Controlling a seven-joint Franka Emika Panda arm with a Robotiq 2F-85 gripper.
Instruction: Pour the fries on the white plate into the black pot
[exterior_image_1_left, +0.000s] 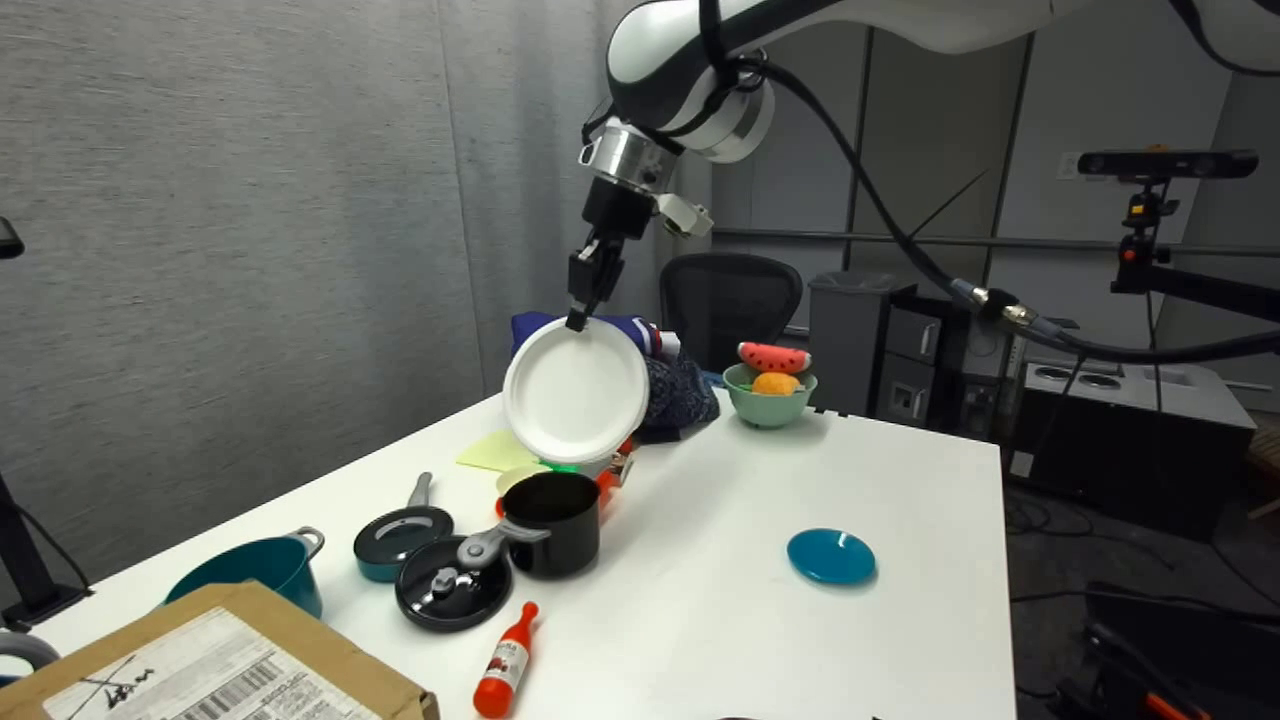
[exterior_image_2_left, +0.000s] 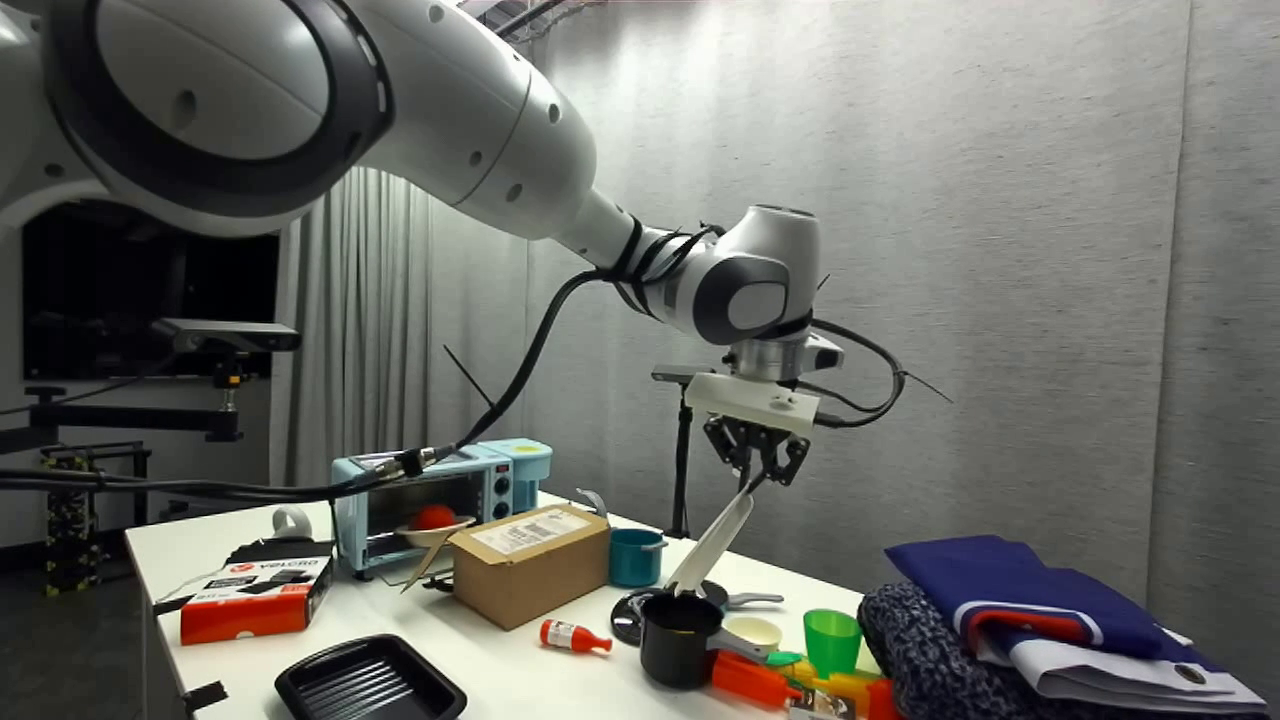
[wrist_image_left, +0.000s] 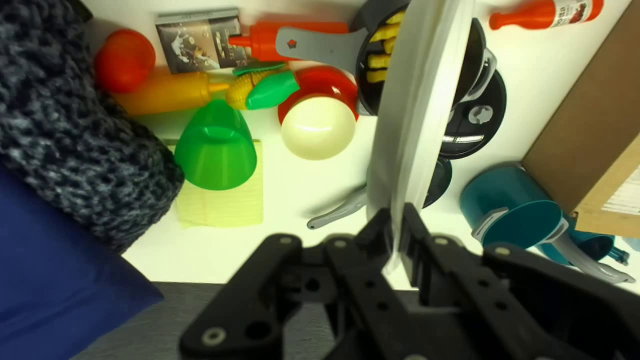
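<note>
Plate (exterior_image_1_left: 575, 392), one, tilted over black pot (exterior_image_1_left: 572, 540).
Gripper (wrist_image_left: 398, 215) pinched rim; five fries (wrist_image_left: 378, 61) showed in pot; bare table (exterior_image_1_left: 690, 560) beside it.

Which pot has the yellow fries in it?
The black pot below the tilted white plate: yellow fries show inside. The bigger teal pot, beside the cardboard box, shows none.
</note>
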